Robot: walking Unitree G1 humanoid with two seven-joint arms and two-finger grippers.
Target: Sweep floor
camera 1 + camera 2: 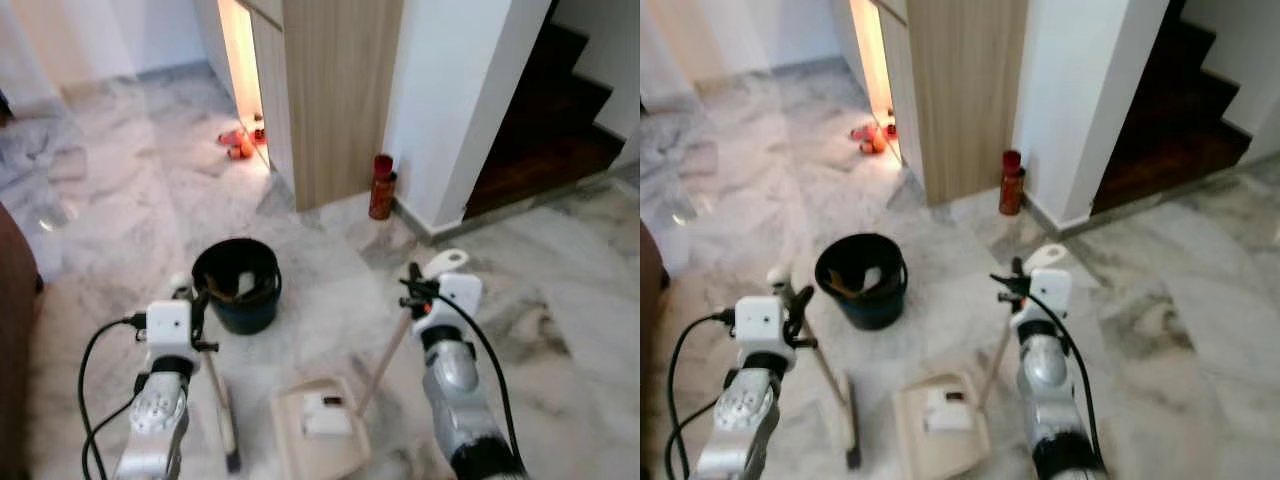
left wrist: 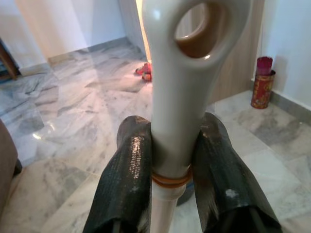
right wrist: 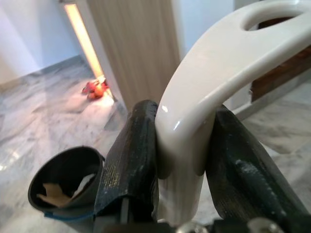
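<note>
The left claw (image 2: 167, 167) is clamping the broom (image 1: 222, 405); the right claw (image 3: 180, 160) is clamping the dustpan (image 1: 315, 430) handle. The pan is lying on the floor between the arms, scrap (image 1: 325, 412) inside. The bucket (image 1: 238, 285) is sitting at 11 o'clock from the pan, nearer the left arm.

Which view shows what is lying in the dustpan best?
The left eye view: the dustpan lies on the floor between the arms, and a pale scrap sits in its tray. The right eye view shows the same from a slightly shifted angle. The right wrist view shows its handle clamped by the right gripper.
</note>
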